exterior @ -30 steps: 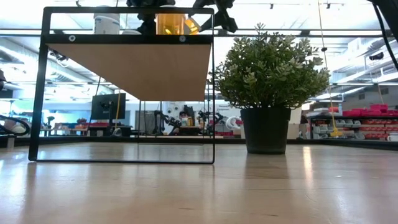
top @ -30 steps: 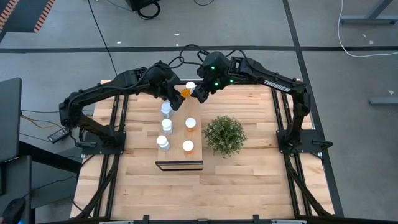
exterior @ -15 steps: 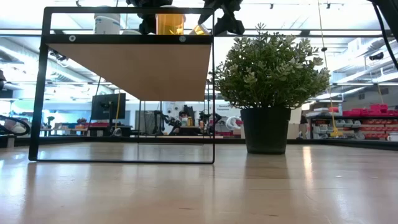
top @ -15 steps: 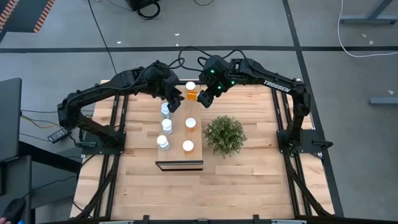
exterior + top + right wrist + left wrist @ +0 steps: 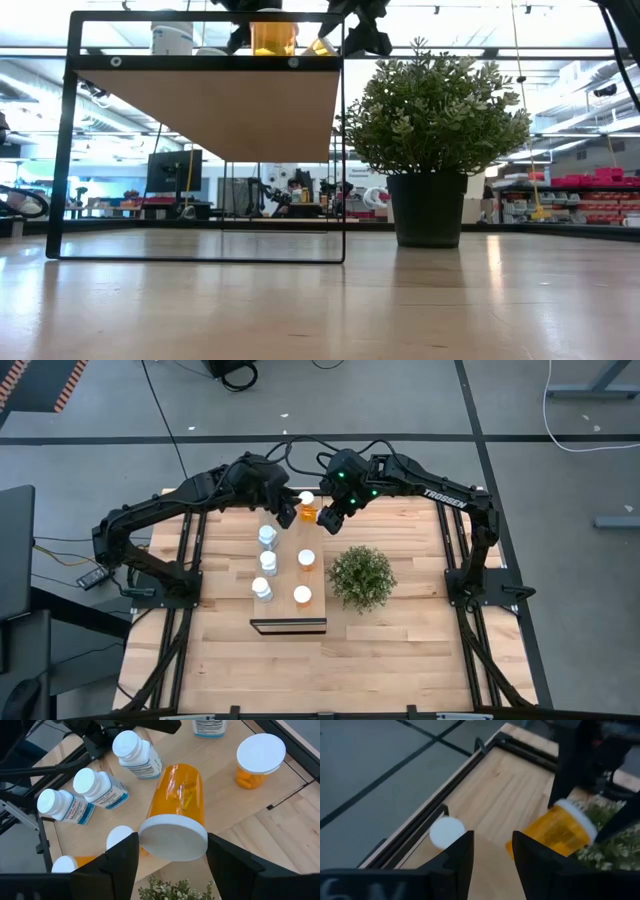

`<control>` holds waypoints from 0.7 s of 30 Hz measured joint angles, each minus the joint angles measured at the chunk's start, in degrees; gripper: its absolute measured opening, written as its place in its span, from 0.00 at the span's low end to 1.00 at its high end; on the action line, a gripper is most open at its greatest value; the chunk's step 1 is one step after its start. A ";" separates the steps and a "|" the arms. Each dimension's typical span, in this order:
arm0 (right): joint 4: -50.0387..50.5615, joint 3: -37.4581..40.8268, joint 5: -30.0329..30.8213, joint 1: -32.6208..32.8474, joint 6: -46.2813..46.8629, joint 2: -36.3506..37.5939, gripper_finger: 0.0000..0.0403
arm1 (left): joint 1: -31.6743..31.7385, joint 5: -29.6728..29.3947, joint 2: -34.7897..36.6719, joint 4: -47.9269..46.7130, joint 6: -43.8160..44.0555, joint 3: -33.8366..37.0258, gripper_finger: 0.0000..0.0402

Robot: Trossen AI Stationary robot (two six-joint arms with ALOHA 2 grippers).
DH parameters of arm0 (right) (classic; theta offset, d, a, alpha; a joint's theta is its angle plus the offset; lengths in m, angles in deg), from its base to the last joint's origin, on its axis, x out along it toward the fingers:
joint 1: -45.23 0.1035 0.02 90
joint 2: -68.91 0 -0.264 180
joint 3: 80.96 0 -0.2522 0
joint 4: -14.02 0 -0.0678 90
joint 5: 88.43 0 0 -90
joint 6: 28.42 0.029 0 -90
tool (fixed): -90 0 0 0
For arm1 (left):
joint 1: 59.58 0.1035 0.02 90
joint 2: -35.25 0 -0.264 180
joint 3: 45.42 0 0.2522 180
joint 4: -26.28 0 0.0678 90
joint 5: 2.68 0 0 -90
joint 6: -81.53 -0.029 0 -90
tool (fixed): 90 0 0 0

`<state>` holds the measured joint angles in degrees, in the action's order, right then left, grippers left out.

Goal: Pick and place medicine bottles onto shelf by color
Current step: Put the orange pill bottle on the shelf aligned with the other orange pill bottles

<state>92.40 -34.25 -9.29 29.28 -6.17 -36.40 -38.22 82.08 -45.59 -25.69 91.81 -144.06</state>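
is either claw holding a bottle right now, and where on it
The right claw holds an orange bottle by its white cap end. The left claw holds nothing.

Two dark, near-black jointed arms, the left arm [image 5: 160, 510] at the frame's left and the right arm [image 5: 440, 495] at its right. White lettering runs along the right one's upper link. Green lights glow near its wrist, upper centre. Black cables loop between the two arms' wrists. Each hand's fingers are matte black and flat-sided.
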 joint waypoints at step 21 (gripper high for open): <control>-5.37 0.00 -1.25 0.00 1.32 -0.07 0.56 | -2.20 1.42 -0.20 -3.52 1.51 0.00 0.33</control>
<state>87.03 -34.25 -10.54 29.28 -4.85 -36.47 -40.42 83.51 -45.78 -29.21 93.32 -144.06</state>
